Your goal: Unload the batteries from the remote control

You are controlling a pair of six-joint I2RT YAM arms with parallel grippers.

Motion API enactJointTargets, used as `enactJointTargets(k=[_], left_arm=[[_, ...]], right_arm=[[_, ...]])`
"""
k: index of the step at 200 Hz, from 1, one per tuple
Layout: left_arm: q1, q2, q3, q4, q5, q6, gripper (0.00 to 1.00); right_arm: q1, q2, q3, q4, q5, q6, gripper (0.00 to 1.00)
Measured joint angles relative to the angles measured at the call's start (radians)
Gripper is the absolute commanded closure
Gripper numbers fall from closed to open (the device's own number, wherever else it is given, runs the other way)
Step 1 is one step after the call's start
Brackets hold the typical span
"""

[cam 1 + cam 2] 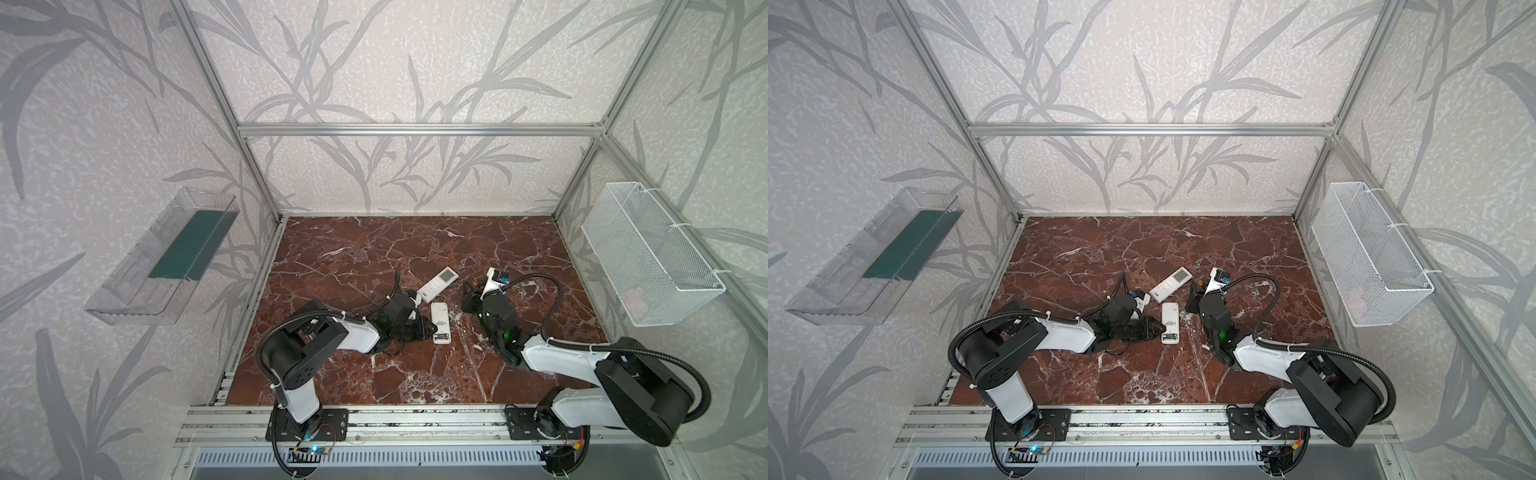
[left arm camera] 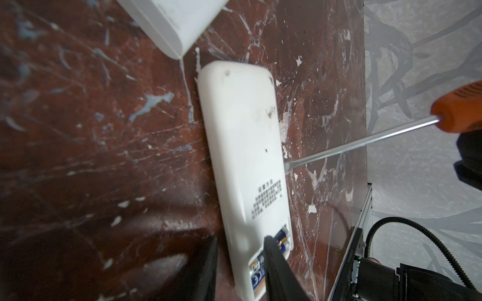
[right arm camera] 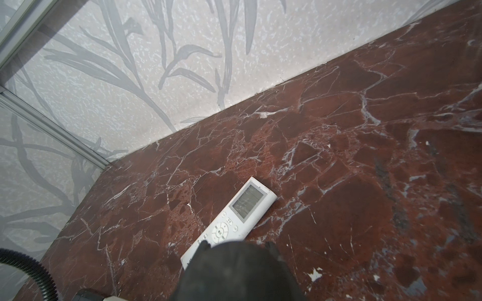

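A white remote control lies face down on the marble floor, also seen in both top views. Its battery bay is uncovered, and two blue-and-silver batteries lie in it. My left gripper is open over that end. One finger stands just off the remote's side and the other is over the bay. My right gripper is shut on an orange-handled screwdriver. The screwdriver's tip touches the remote's long edge. A dark mass hides the right gripper's jaws in the right wrist view.
A second white remote lies face up just behind the first, almost touching it. A clear plastic bin hangs on the left wall. A white mesh basket hangs on the right wall. Aluminium frame posts ring the floor.
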Motion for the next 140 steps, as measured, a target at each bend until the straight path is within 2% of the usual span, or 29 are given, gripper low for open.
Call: enactJointTargets(k=[22, 40, 60, 103, 140], left_arm=[[0.0, 0.0, -0.019, 0.035, -0.001, -0.019, 0.67], [0.003, -0.002, -0.025, 0.044, -0.002, -0.021, 0.63], [0.006, -0.019, -0.025, 0.022, -0.011, -0.019, 0.61], [0.006, -0.036, -0.022, -0.02, -0.027, -0.015, 0.61], [0.006, -0.023, -0.02, 0.002, -0.032, -0.03, 0.61]], right_arm=[[-0.002, 0.027, 0.011, 0.026, -0.023, -0.008, 1.0], [-0.002, 0.011, 0.014, 0.023, -0.033, -0.01, 1.0], [-0.002, -0.076, 0.014, -0.043, -0.037, -0.009, 1.0], [0.027, -0.386, 0.018, -0.269, -0.01, -0.004, 1.0], [0.071, -0.402, 0.018, -0.368, 0.027, 0.038, 1.0]])
